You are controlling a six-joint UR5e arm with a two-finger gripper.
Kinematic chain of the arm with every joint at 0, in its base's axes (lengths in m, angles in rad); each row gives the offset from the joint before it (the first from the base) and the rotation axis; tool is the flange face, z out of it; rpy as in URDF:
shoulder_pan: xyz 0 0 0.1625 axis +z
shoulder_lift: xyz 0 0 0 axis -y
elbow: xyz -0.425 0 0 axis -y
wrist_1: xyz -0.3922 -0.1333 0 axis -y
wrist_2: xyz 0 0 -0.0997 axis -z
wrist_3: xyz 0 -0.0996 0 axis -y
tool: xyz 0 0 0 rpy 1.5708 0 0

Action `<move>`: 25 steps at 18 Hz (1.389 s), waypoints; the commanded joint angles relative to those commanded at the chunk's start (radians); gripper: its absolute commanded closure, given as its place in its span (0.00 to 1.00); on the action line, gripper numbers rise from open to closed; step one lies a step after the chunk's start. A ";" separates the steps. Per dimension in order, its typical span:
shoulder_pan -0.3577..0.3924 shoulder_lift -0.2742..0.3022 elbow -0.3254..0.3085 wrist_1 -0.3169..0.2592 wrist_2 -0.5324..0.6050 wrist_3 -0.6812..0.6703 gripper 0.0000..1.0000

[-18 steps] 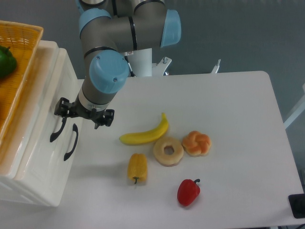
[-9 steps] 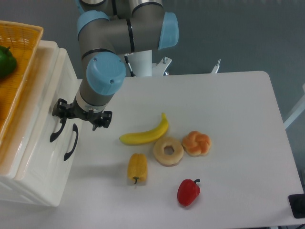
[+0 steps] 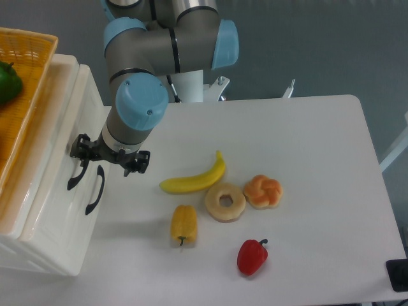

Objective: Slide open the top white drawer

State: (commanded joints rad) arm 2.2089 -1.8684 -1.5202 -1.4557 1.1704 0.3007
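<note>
The cream-white cabinet stands at the left edge, its front facing right. The top white drawer [image 3: 69, 124] looks level with the lower drawer [image 3: 76, 223]; no gap shows. Each drawer has a curved black handle, the top handle [image 3: 75, 176] lying left of the lower handle [image 3: 95, 190]. My gripper [image 3: 109, 155] hangs right at the top handle with its black fingers spread apart. The left finger [image 3: 80, 148] sits against the upper end of that handle, and the right finger [image 3: 138, 160] is over bare table. Whether the left finger is hooked behind the handle is hidden.
An orange wicker basket [image 3: 25, 70] with a green pepper [image 3: 7, 81] rests on the cabinet. On the table lie a banana [image 3: 194, 178], a yellow pepper [image 3: 183, 224], a donut [image 3: 225, 202], a twisted bun [image 3: 262, 190] and a red pepper [image 3: 252, 256].
The gripper has shifted slightly left, closer to the top handle. The drawer has not visibly moved.
</note>
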 joint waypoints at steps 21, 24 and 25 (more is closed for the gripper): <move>-0.002 0.002 -0.002 0.005 0.053 0.035 0.00; -0.002 0.000 -0.002 0.005 0.087 0.044 0.00; 0.000 0.002 -0.002 0.005 0.089 0.044 0.00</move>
State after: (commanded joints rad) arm 2.2089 -1.8669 -1.5217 -1.4511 1.2594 0.3451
